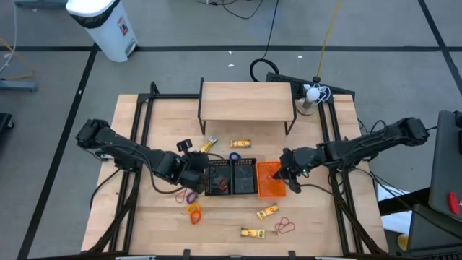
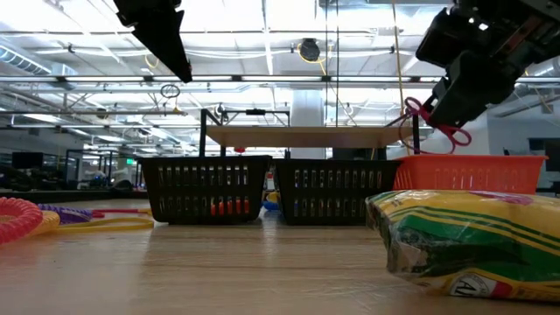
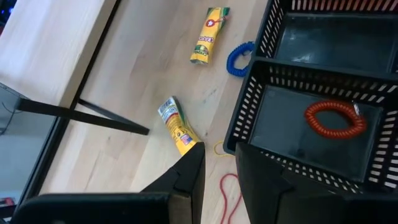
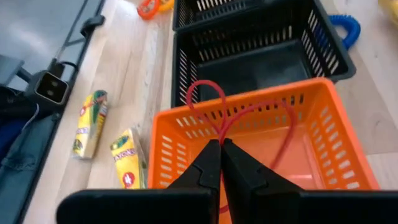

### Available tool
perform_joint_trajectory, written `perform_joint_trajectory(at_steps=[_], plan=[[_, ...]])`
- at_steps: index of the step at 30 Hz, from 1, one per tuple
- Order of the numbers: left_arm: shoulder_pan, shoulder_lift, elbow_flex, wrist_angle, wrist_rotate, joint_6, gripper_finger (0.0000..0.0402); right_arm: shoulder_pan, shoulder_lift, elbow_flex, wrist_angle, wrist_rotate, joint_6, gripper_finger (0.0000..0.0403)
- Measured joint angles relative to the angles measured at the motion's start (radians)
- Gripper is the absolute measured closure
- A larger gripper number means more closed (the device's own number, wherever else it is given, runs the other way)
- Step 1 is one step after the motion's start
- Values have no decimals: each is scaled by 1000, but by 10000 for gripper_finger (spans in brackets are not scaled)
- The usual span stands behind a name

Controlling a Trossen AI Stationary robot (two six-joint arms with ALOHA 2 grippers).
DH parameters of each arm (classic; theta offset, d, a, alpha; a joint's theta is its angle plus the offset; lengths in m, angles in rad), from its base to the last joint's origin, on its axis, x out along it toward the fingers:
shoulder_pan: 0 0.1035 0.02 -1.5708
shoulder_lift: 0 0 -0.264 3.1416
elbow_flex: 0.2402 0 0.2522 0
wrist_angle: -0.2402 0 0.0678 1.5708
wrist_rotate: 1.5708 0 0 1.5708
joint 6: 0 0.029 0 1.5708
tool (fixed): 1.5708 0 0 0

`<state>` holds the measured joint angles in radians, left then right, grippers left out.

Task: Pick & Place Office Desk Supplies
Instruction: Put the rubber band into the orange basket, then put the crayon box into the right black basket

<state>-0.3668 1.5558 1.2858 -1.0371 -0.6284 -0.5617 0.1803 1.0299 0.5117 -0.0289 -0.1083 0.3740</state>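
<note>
Light is even and bright from overhead: in the low view, ceiling strip lights (image 2: 262, 17) across the top of the frame blow out to white glare, leaving the arms as dark silhouettes. The yellow crayon pack (image 2: 468, 241) at lower right looms soft and out of focus. In the high view the table (image 1: 159, 224) carries only faint, soft shadows. Both wrist views look slightly blurred near the bottom edge.

red rubber band (image 4: 214, 102) dangling, crayon packs (image 1: 266, 211) scattered
</note>
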Motion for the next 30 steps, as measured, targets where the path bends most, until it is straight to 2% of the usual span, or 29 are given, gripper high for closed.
perform_joint_trajectory(at_steps=[10,30], plan=[[0,0,0,2,0,4,309,-29,24,0,2,-27,-1,398],[0,0,0,2,0,-10,309,-31,24,0,13,-24,-19,320]])
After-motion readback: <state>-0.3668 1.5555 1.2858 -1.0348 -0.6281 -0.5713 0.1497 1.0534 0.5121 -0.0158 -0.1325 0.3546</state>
